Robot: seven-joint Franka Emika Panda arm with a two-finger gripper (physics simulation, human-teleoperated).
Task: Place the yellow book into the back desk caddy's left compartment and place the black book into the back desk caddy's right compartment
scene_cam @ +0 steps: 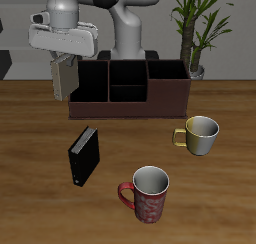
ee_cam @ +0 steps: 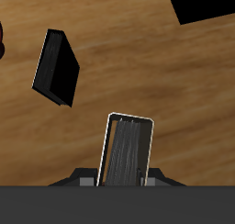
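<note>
Yellow book (scene_cam: 64,77) aloft; black book (scene_cam: 83,155) tabled.

The claw (scene_cam: 64,66) holds the yellow book (scene_cam: 66,80) upright beside the back desk caddy (scene_cam: 128,88).

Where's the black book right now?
The black book stands on the table, in front of the back desk caddy, apart from the red mug.

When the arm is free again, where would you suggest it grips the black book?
Probably from straight above, pinching the black book across its thin width at the top edge. It stands upright on the table, alone, nearer the front than the caddy, so its broad faces are exposed.
</note>
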